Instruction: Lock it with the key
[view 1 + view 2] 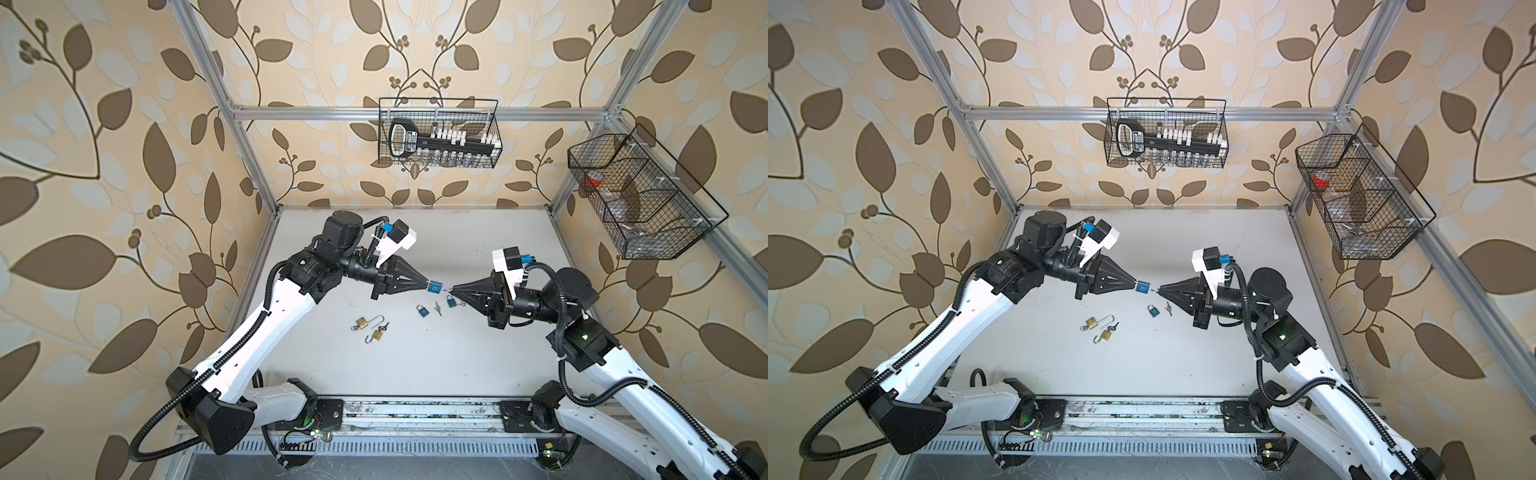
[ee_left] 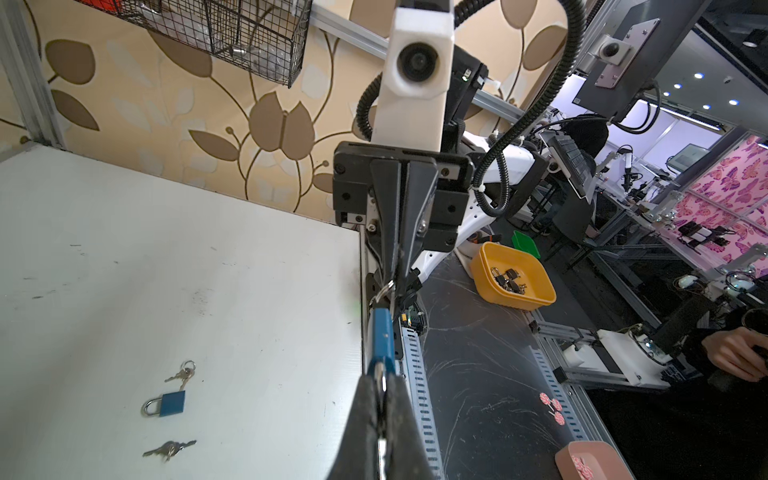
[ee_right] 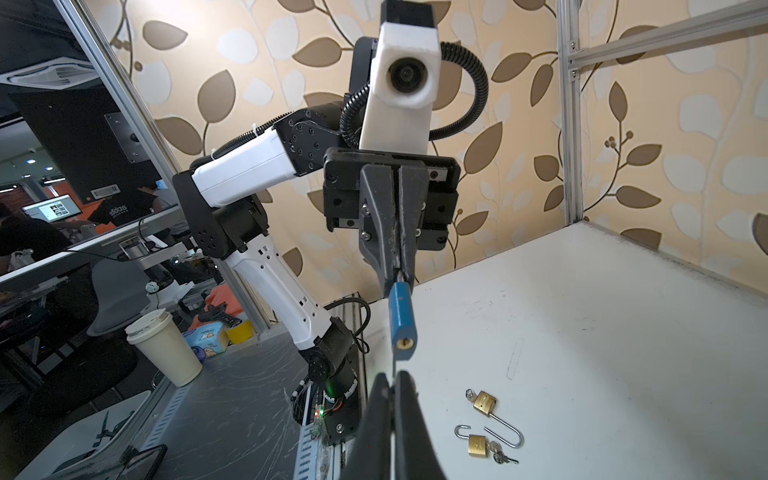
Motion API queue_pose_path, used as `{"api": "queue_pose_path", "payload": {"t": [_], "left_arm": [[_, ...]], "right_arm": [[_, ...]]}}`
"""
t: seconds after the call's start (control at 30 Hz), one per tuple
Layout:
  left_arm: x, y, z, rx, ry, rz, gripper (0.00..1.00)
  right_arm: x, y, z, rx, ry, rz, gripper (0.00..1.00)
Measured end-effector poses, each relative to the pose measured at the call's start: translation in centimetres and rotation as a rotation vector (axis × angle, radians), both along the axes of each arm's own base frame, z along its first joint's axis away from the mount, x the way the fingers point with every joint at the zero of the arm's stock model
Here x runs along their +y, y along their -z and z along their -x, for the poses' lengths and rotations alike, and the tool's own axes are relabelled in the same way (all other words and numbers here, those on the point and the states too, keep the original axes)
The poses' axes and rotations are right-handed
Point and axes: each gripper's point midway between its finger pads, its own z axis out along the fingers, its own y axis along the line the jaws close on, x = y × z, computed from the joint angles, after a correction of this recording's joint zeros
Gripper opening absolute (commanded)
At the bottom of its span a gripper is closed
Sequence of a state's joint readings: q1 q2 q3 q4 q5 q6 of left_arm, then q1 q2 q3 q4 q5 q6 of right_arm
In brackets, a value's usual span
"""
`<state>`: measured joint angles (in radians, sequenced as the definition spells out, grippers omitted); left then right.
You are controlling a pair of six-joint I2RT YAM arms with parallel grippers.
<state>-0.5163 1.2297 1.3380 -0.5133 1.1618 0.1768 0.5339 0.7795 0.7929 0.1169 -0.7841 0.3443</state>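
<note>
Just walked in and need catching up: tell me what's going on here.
The left gripper is shut on the shackle of a blue padlock, holding it above the table. The right gripper is shut on a key, its tip at the padlock's keyhole end. Whether it is inserted is unclear.

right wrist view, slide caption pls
Left gripper holds a blue padlock by its shackle; right gripper presents a key at its keyhole end.
</note>
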Motion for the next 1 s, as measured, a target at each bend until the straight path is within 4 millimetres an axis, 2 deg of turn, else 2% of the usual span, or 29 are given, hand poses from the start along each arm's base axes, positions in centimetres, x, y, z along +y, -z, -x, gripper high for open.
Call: {"api": "queue_pose_path", "payload": {"t": [0.17, 0.3, 0.4, 0.5, 0.6, 0.73, 0.83, 0.93, 1.0], "left_arm": [[0.5, 1.0, -0.4, 0.012, -0.029, -0.039, 0.0], [0.9, 2.8, -1.3, 0.032, -0.09, -0.126, 0.0], [1.1, 5.5, -3.0, 0.075, -0.152, -0.241, 0.0], [1.2, 9.5, -4.9, 0.142, -0.201, -0.377, 0.0], [1.8, 14.3, -6.5, 0.217, -0.246, -0.539, 0.0], [2.6, 19.3, -7.5, 0.277, -0.274, -0.717, 0.0], [3.0, 21.9, -7.8, 0.303, -0.278, -0.808, 0.0], [3.2, 24.3, -7.9, 0.346, -0.265, -0.876, 0.0], [3.3, 26.0, -7.8, 0.385, -0.251, -0.917, 0.0]], "right_arm": [[-0.2, 0.0, -0.2, -0.015, 0.022, 0.004, 0.0], [-0.6, 0.5, -1.4, -0.007, 0.101, 0.017, 0.0], [-1.4, 1.2, -2.9, 0.004, 0.203, 0.038, 0.0], [-2.5, 2.6, -4.8, 0.031, 0.331, 0.068, 0.0], [-4.4, 4.7, -7.2, 0.084, 0.504, 0.1, 0.0], [-8.1, 9.3, -10.0, 0.195, 0.727, 0.145, 0.0], [-10.3, 12.9, -11.1, 0.291, 0.82, 0.177, 0.0], [-11.8, 15.5, -11.4, 0.366, 0.866, 0.19, 0.0], [-12.1, 16.5, -11.4, 0.398, 0.875, 0.189, 0.0]]}}
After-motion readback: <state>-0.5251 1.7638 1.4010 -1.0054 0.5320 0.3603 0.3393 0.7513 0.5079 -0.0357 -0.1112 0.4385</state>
